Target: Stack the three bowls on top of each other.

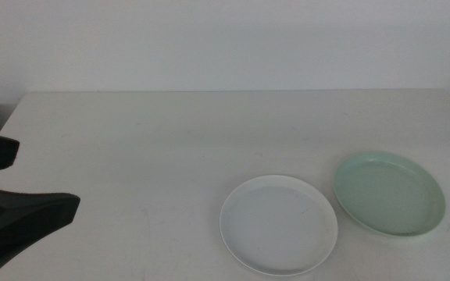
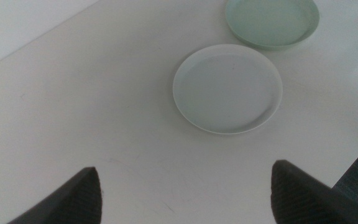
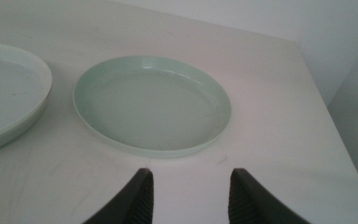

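Left gripper (image 1: 6,183) hovers wide open left of the white bowl (image 1: 278,224).

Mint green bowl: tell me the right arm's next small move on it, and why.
Probably ease the right pincer forward and down onto the near rim of the mint green bowl. The jaws are open and empty just short of that rim, and the bowl lies apart from the white bowl, unstacked. The left pincer hovers open over bare table.
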Robot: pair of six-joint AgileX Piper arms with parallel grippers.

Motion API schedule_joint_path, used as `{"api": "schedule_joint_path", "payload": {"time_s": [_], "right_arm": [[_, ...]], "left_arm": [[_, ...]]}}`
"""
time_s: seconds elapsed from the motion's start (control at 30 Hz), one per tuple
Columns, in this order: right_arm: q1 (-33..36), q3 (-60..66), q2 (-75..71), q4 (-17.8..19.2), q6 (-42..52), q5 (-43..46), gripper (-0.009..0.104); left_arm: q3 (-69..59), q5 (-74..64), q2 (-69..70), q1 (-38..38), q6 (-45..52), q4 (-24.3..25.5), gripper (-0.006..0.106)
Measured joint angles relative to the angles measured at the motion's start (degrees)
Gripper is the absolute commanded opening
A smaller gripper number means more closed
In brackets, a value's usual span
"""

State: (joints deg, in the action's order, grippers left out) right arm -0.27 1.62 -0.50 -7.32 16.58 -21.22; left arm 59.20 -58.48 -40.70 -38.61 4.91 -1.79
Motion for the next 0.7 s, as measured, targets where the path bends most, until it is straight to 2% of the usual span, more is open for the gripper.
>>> {"api": "schedule_joint_path", "payload": {"time_s": [0.1,0.23,0.57,0.7], "right_arm": [[0.0,-1.0,0.0,-0.2,0.0,-2.8,0.033],[0.0,-8.3,4.5,-0.9,0.1,-6.2,0.033],[0.0,-33.8,28.8,-0.9,0.2,-19.7,0.033],[0.0,-41.8,38.0,-0.9,-4.1,-25.5,0.033]], "left_arm": [[0.0,0.0,0.0,0.0,0.1,0.0,0.105],[0.0,0.0,0.0,0.0,0.1,0.0,0.105],[0.0,0.0,0.0,0.0,0.1,0.0,0.105],[0.0,0.0,0.0,0.0,0.1,0.0,0.105]]}}
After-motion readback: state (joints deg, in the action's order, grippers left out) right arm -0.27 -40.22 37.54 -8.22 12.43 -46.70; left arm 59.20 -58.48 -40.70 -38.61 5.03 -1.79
